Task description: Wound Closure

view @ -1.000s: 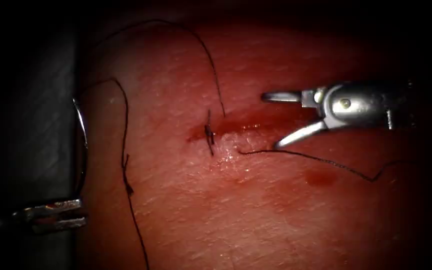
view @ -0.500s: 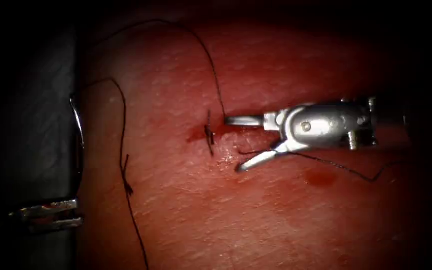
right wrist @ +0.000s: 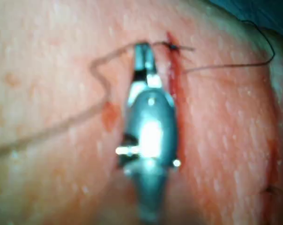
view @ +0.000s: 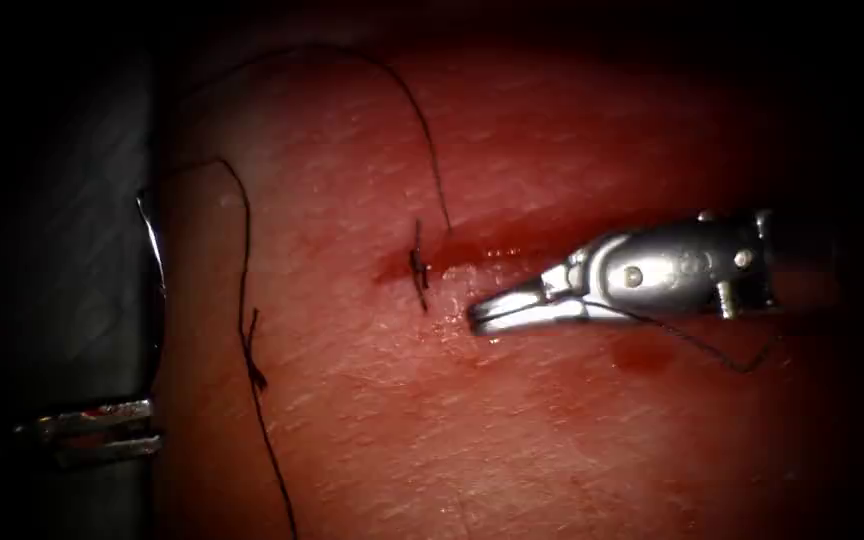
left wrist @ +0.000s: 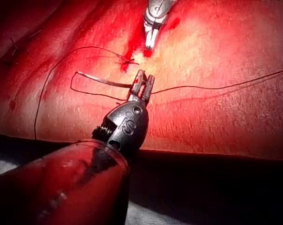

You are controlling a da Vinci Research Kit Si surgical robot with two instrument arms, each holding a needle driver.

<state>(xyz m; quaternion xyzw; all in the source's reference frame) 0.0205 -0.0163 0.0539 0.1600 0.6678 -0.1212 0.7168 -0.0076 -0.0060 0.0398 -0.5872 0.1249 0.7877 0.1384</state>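
Far left of the endoscope view, off the edge of the tissue [view: 572, 440]: left tool [view: 87, 433], jaws closed on the curved needle [view: 155, 262] near one end; needle arcs upward beside the tissue edge, not in the tissue; left wrist view confirms the grip [left wrist: 142, 88]. Thread [view: 246, 300] runs from the needle region down the left side of the tissue, with a second strand arcing to the cut [view: 482, 250]; a tied stitch [view: 418, 268] crosses the cut's left end. Just right of the stitch: right tool [view: 492, 310], jaws closed on a strand of thread that trails rightward over a spot of red fluid [view: 640, 354].
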